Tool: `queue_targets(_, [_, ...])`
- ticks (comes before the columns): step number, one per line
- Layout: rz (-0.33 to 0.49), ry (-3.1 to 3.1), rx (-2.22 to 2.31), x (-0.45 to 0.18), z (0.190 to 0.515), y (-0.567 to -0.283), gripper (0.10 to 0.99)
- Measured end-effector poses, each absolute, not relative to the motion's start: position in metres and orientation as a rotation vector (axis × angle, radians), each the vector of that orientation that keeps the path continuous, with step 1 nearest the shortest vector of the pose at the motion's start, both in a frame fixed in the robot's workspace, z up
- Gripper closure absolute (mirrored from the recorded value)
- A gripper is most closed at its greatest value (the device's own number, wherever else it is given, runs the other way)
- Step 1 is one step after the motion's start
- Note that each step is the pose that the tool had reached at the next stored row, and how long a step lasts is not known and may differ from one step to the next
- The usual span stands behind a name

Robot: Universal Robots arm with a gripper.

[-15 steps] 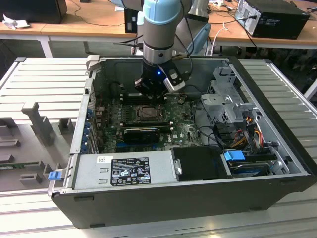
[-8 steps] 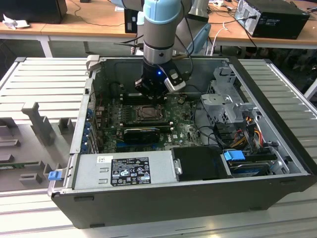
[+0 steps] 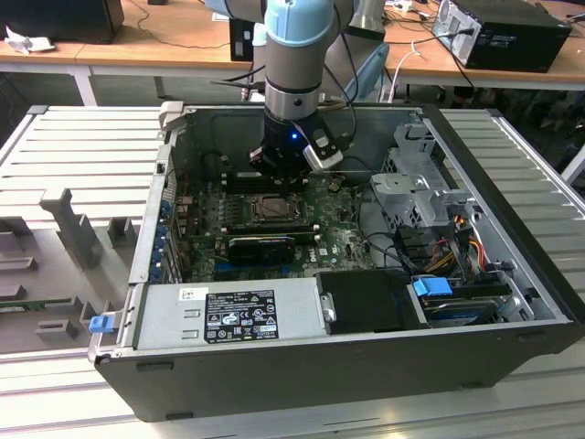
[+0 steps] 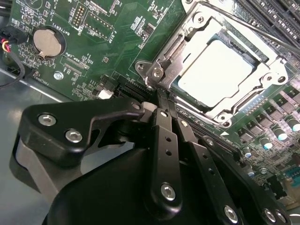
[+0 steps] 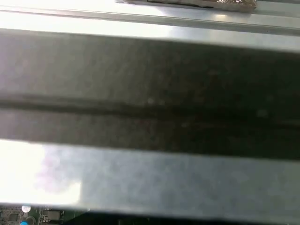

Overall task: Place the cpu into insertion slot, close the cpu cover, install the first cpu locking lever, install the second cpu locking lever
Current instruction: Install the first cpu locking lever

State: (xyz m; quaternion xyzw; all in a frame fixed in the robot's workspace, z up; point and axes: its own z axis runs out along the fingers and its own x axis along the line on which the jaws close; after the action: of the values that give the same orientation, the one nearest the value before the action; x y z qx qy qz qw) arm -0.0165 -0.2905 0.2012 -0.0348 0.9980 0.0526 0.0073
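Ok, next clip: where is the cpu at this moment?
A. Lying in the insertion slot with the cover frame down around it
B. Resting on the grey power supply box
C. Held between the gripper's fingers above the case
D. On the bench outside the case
A: in the second wrist view the pale cpu sits in the insertion slot, framed by the cpu cover, with the gripper at the socket's corner.
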Motion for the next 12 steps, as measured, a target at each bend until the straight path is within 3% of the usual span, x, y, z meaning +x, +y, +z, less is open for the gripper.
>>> queue_targets(6, [0.165,3.121,-0.109,-0.017,0.222,-0.291,0.980])
queue_targets(12, [0.165,3.121,-0.109,-0.017,0.222,-0.292,0.980])
